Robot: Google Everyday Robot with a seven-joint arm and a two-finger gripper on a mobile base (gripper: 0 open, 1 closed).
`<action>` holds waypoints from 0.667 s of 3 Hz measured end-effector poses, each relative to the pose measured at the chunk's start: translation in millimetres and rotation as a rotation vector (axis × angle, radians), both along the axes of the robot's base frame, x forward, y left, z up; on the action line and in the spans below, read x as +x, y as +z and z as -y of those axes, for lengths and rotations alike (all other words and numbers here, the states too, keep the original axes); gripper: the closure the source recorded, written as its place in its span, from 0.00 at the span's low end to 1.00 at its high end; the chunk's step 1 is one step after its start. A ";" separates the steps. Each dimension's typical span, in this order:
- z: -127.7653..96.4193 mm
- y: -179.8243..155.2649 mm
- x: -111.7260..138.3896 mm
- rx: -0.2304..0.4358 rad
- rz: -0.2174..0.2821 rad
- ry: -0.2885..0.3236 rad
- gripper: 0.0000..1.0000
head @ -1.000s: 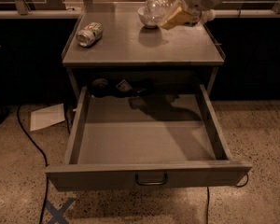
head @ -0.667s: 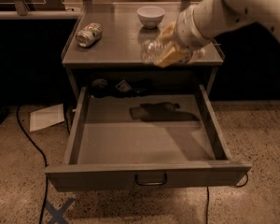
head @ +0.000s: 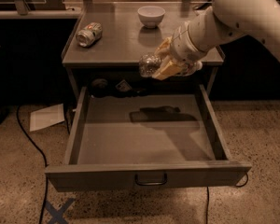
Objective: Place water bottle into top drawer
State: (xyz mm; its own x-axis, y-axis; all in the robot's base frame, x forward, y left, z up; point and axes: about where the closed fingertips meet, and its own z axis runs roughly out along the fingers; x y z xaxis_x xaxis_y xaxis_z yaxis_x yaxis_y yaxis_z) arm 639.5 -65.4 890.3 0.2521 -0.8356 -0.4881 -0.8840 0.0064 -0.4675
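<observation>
The clear crinkled water bottle (head: pixel 150 65) is held in my gripper (head: pixel 164 65), which is shut on it. The gripper hangs in the air over the back edge of the open top drawer (head: pixel 144 174), just in front of the cabinet's front edge. The drawer is pulled fully out, with its grey floor bare and a small loop handle (head: pixel 150 179) on the front panel. My arm's shadow falls on the drawer floor. The white arm reaches in from the upper right.
A dented green-and-white soda can (head: pixel 89 34) lies on the cabinet top (head: pixel 116 45) at the left. A white bowl (head: pixel 151 16) stands at its back. A paper sheet (head: pixel 46 116) and cables lie on the floor at the left.
My gripper has carried the bottle from over the cabinet top forward and down, to the air above the back of the open drawer.
</observation>
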 end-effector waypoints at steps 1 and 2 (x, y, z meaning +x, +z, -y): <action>1.5 -15.6 -6.6 0.007 -0.018 -0.027 1.00; -0.9 -57.4 -25.6 0.016 -0.105 -0.037 1.00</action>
